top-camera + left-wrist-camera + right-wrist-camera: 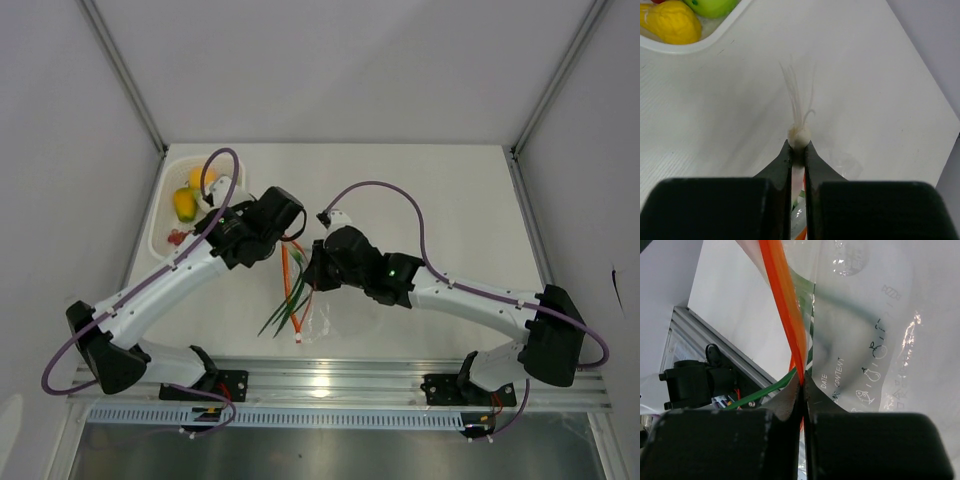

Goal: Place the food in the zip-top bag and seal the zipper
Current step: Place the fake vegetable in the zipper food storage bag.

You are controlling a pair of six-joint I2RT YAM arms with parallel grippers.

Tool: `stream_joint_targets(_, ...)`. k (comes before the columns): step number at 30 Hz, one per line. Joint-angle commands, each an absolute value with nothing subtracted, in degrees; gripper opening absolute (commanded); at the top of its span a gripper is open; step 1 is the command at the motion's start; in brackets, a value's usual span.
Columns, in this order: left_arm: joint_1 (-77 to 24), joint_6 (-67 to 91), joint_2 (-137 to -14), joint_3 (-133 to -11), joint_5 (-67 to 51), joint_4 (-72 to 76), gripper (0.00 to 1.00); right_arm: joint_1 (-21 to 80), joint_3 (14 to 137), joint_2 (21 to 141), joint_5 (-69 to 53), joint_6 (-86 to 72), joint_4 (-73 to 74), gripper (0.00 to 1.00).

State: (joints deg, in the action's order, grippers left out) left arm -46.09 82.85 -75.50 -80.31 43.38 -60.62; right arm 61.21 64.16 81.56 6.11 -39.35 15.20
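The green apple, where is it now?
Left wrist view, top left: the green apple lies in the white basket, beside the yellow fruit.

I read the zip-top bag (880, 330) as glossy, crinkled clear plastic, its zipper (782, 305) a smooth orange-red plastic strip. The table (865, 100) under the bag looks matt white and finely ribbed. Away from the bag, the green apple (712, 6) shines, while the yellow-orange fruit (672, 22) looks duller.

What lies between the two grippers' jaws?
The bag's orange zipper and the upper ends of the green stalks run through that gap; the top view shows it.
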Motion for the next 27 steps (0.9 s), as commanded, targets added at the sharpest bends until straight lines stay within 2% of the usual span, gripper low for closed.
stream_joint_targets(1, -45.97, 88.86, -74.63, -81.57, 45.79, -63.73, 0.01, 61.70, 64.34, 82.26, 4.30, -39.02, 13.26, 0.00)
stream_joint_targets(6, -46.05, 93.25, -74.88, -81.56, 45.26, -65.56, 0.01, 60.91, 64.42, 81.83, 3.61, -39.37, 12.84, 0.00)
stream_joint_targets(13, -46.40, 93.42, -73.56, -71.47, 43.77, -57.74, 0.01, 59.33, 66.35, 82.44, 0.79, -40.08, 11.25, 0.00)
stream_joint_targets(19, -49.57, 94.13, -74.27, -69.88, 45.61, -60.38, 0.01, 56.87, 66.53, 82.88, 0.79, -40.34, 10.55, 0.00)
stream_joint_targets(27, -52.99, 89.21, -73.21, -69.61, 44.12, -56.07, 0.00, 56.16, 67.06, 84.46, -1.58, -40.43, 9.32, 0.00)
